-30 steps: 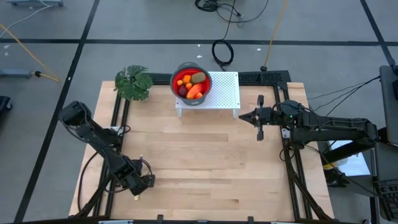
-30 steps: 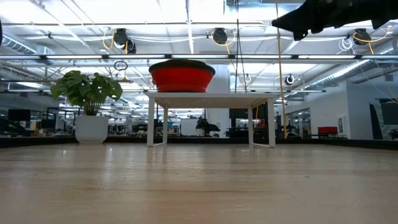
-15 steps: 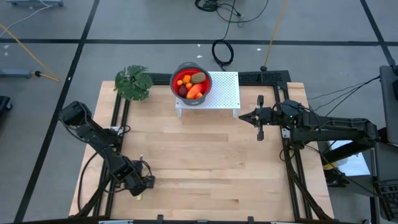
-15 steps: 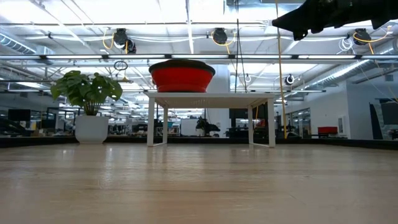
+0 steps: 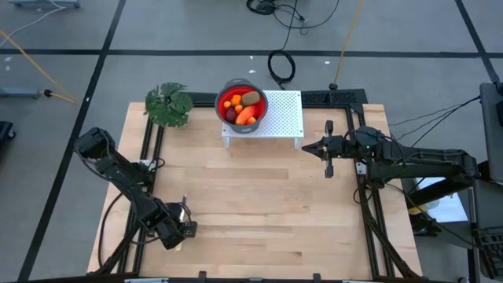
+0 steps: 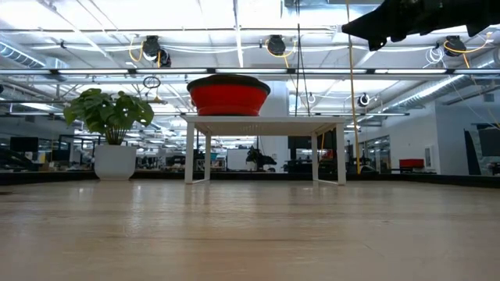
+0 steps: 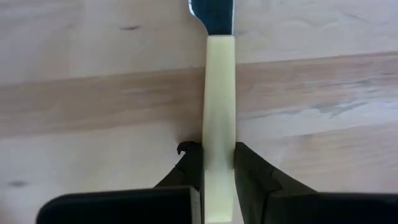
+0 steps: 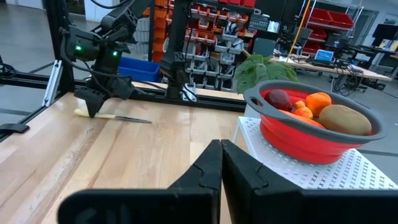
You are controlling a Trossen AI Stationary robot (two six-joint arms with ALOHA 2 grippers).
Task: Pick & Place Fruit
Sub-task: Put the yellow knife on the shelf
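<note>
High view: the left gripper point(image 5: 183, 228) sits low over the near-left part of the wooden table point(image 5: 259, 204), down at the board. In the left wrist view its two dark fingers point(image 7: 249, 171) press against either side of the pale-yellow handle of a knife point(image 7: 219, 118), pinching it; the knife lies flat on the wood, blade pointing away from the wrist. The right wrist view confirms this from across the table: the knife point(image 8: 115, 117) lies on the board with the left gripper point(image 8: 93, 106) set over its handle end. The right gripper point(image 5: 310, 148) hangs above the right side of the table, well apart from the left one, pointing toward the table's middle; its fingers point(image 8: 214, 165) are pressed together with nothing between them. The fruit point(image 5: 240, 108) is all in a red bowl point(image 5: 222, 93) with a grey rim, which stands on a small white perforated stand point(image 5: 284, 118) at the far edge of the table. In the bowl I see an olive-brown oval, a dark red ball, a red-orange elongated piece and some small orange pieces; I cannot count more than these. From the low view the bowl point(image 6: 228, 95) sits on top of the stand point(image 6: 266, 125), fruit hidden below its rim. A green leafy plant point(image 5: 168, 104) stands just beside the stand, at the far-left corner.
</note>
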